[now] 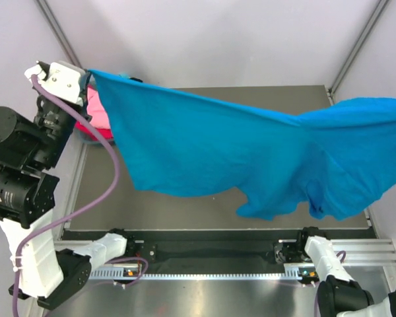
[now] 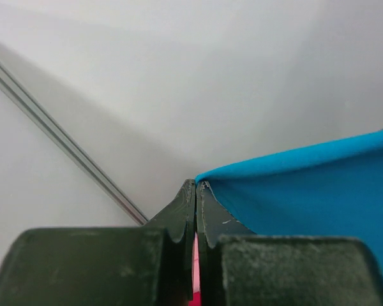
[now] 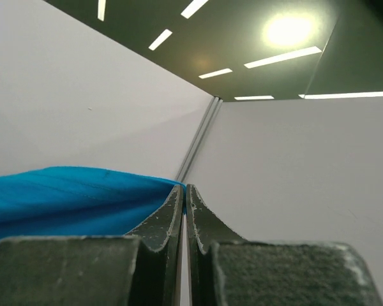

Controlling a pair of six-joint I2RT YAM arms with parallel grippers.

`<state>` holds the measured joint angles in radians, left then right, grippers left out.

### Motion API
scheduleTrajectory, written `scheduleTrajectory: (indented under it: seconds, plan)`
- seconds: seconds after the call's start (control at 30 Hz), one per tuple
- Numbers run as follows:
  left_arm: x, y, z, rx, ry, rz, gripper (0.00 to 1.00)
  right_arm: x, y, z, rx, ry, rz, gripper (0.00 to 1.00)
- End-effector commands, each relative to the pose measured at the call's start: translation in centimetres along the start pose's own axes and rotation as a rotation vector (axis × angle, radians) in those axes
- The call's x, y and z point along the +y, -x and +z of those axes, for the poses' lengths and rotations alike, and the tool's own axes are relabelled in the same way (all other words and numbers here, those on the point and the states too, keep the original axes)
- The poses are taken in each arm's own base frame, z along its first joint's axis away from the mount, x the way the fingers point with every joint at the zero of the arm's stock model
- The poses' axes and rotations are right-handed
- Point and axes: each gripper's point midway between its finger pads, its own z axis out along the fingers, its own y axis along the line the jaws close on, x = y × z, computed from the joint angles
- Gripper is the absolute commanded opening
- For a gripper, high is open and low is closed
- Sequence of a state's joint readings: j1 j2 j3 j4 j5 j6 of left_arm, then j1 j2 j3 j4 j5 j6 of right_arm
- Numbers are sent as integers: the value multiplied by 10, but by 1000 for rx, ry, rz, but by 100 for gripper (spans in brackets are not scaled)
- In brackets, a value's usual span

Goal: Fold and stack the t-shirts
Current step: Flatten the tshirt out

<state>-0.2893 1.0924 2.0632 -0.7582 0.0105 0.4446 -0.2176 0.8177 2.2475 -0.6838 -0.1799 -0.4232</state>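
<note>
The bright blue t-shirt (image 1: 204, 148) hangs stretched in the air across the table, held at two corners. My left gripper (image 1: 87, 76) is raised at the far left and shut on one corner; in the left wrist view the blue cloth (image 2: 306, 191) runs off right from my left gripper's (image 2: 196, 186) closed tips. My right gripper is out of the top view at the right edge; in the right wrist view my right gripper (image 3: 184, 189) is shut on the other corner of the blue cloth (image 3: 64, 191). A pink and red shirt pile (image 1: 98, 112) lies behind the left arm.
The grey table top (image 1: 185, 211) lies under the hanging shirt. White enclosure walls (image 1: 218, 39) stand behind and at both sides. The arm bases (image 1: 112, 247) sit at the near edge. Pink cloth shows between the left fingers (image 2: 195, 261).
</note>
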Motion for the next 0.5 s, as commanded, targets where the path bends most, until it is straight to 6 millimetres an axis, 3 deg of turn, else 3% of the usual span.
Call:
scheduleTrajectory:
  seconds: [0.0, 0.1, 0.2, 0.23, 0.27, 0.3, 0.33, 0.37, 0.4, 0.43, 0.47]
  plan:
    - [18, -1, 20, 2, 84, 51, 0, -3, -32, 38, 62, -22, -16, 0]
    - [8, -26, 47, 64, 57, 56, 0, 12, -62, 57, 119, 39, -7, 0]
    - [-6, -66, 81, 159, 32, 66, 0, 33, -111, 74, 210, 99, -6, 0]
    - [-18, -93, 93, 215, 4, 83, 0, 41, -127, 79, 239, 124, -4, 0]
    - [-25, -109, 104, 243, -15, 94, 0, 56, -161, 82, 306, 162, -3, 0]
    - [-32, -119, 114, 242, -30, 102, 0, 62, -176, 86, 325, 178, -6, 0]
    - [-49, -152, 125, 299, -75, 117, 0, 72, -199, 90, 363, 202, 1, 0]
    - [-57, -166, 132, 315, -98, 122, 0, 89, -235, 90, 433, 240, 15, 0]
    - [-66, -182, 139, 335, -123, 131, 0, 98, -252, 91, 457, 260, 20, 0]
    - [-82, -211, 153, 368, -164, 142, 0, 111, -276, 93, 496, 297, 30, 0]
    - [-90, -225, 159, 385, -182, 147, 0, 129, -310, 87, 560, 341, 40, 0]
